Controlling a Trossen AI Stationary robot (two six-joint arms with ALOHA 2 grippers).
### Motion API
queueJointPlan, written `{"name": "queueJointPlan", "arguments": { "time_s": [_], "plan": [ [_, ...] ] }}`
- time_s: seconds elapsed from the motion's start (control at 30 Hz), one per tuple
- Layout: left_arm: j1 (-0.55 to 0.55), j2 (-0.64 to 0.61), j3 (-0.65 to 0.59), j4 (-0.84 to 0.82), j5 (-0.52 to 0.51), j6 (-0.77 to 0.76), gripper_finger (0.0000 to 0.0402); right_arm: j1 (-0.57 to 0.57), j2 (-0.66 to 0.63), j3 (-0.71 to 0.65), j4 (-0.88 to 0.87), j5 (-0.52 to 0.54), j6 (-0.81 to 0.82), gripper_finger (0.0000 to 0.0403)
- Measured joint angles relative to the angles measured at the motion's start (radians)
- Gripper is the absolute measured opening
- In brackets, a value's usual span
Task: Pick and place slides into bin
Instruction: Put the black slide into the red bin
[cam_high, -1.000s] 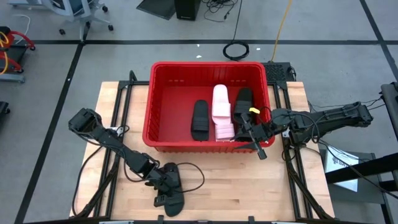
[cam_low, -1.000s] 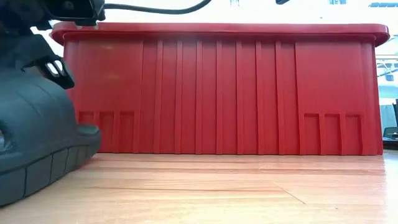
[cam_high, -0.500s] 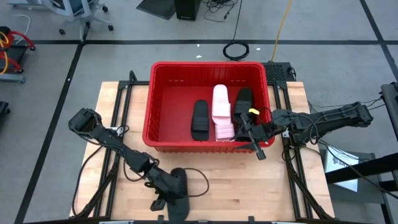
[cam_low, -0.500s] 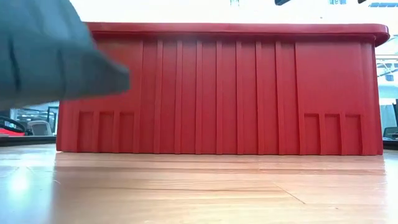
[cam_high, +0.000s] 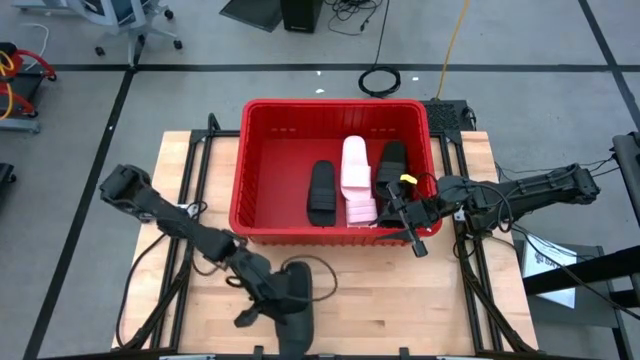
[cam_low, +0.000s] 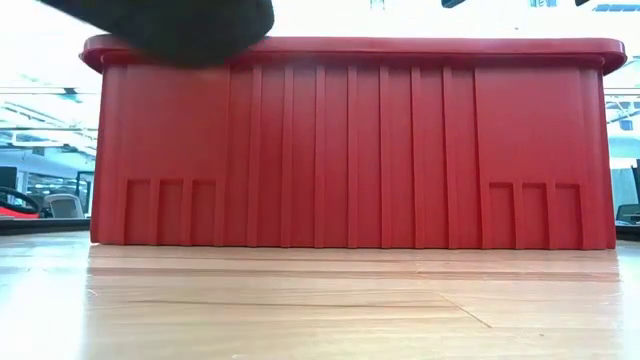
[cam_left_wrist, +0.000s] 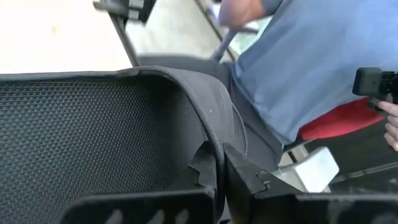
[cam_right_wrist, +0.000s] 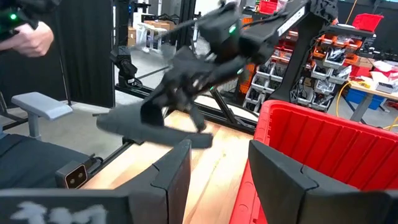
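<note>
My left gripper is shut on a black slide over the table's near middle, in front of the red bin. In the low view the slide is high above the tabletop, level with the bin's rim. My right gripper is open and empty over the bin's near right corner. In the bin lie a black slide, two pale pink slides and another black slide. My left gripper pinches the black slide's strap edge between its two fingers. The slide is lifted clear of the table. In the right wrist view it hangs below the gripper, nearly level. Which part of the edge this is, I cannot tell.
The bin's near wall stands tall between the held slide and the bin's inside. Bare wooden table lies in front of the bin. A person in a blue shirt sits beyond the table's near edge.
My left gripper has risen with the black slide and gone a little toward the table's right edge. The slide, which rested on the table a second ago, is now lifted clear, up to the height of the bin's rim.
</note>
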Motion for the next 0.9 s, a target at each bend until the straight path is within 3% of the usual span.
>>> {"name": "queueJointPlan", "arguments": {
  "time_s": [0.27,0.43,0.67,0.9],
  "plan": [
    [0.076,-0.226,0.0,-0.128,-0.006,0.097,0.0005,0.0,0.0,0.0,0.0,0.0,0.002,0.015],
    [0.141,-0.342,0.051,-0.315,-0.057,0.183,0.0007,0.0,0.0,0.0,0.0,0.0,0.0,0.015],
    [0.253,-0.382,0.231,-0.603,-0.101,0.359,0.0008,0.0,0.0,0.0,0.0,0.0,-0.005,0.015],
    [0.38,-0.382,0.398,-0.768,-0.127,0.5,0.0008,0.0,0.0,0.0,-0.008,0.0,-0.006,0.015]
  ]
}}
